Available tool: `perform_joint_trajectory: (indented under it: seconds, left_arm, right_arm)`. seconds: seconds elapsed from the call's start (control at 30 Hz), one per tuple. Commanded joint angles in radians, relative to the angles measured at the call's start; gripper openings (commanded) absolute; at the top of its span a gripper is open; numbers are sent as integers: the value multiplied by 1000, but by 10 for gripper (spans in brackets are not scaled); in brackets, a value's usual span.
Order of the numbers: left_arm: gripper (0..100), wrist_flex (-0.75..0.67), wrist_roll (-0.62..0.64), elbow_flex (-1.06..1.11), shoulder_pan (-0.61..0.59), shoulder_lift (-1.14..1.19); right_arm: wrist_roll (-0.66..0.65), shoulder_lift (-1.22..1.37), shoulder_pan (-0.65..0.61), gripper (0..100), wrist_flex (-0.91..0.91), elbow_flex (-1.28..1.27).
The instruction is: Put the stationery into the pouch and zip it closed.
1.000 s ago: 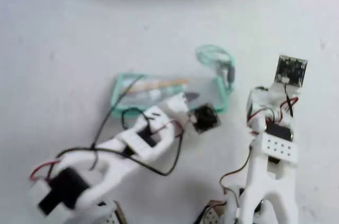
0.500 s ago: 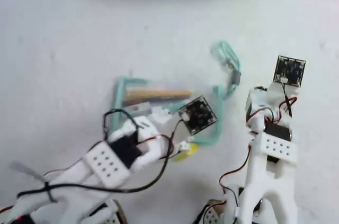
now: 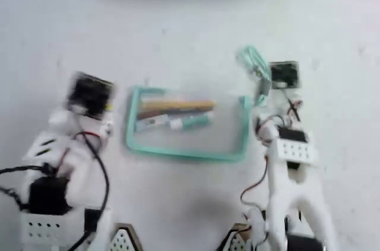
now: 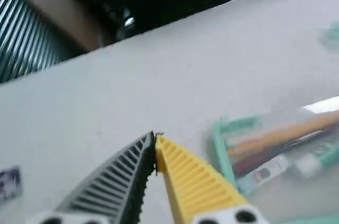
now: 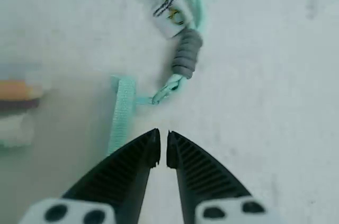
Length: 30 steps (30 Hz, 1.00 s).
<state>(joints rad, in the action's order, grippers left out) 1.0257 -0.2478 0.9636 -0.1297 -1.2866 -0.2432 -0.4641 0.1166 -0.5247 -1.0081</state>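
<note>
1. To zip well, the right hand point(image 5: 163, 150) should grip the small zip pull point(image 5: 160, 95), not the cord point(image 5: 183, 54), while the left hand point(image 4: 155, 147) pins the pouch point(image 3: 185, 155).
2. Right hand: nearly closed, empty, just short of the pull.
3. Left hand: closed, empty, near the pouch's far end; the stationery point(image 3: 175, 113) lies inside, on the bench point(image 3: 178, 31).

Overhead view; two low, close wrist views; pouch point(image 3: 196, 139) common to all.

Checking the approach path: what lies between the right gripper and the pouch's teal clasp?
Bare table, in the right wrist view, between right gripper and teal clasp.
</note>
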Motion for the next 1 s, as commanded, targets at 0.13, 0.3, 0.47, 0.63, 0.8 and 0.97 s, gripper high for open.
perform_joint_trajectory:
  seconds: [0.13,0.3,0.47,0.63,0.8,0.97]
  left_arm:
    - [23,-241,40,362,-81,-18]
    - [23,-302,43,394,-68,-16]
    - [23,-310,49,445,-22,-18]
    - [23,-310,54,457,-24,-18]
    - [23,-311,55,460,-21,-18]
    - [23,-336,52,387,-21,-18]
  right_arm:
    - [11,374,-36,17,-116,295]
    - [12,493,-94,17,-182,420]
    - [12,493,-191,17,-166,433]
    - [28,493,-157,17,-156,433]
    - [75,461,-70,17,-196,437]
    - [66,246,-18,17,-314,453]
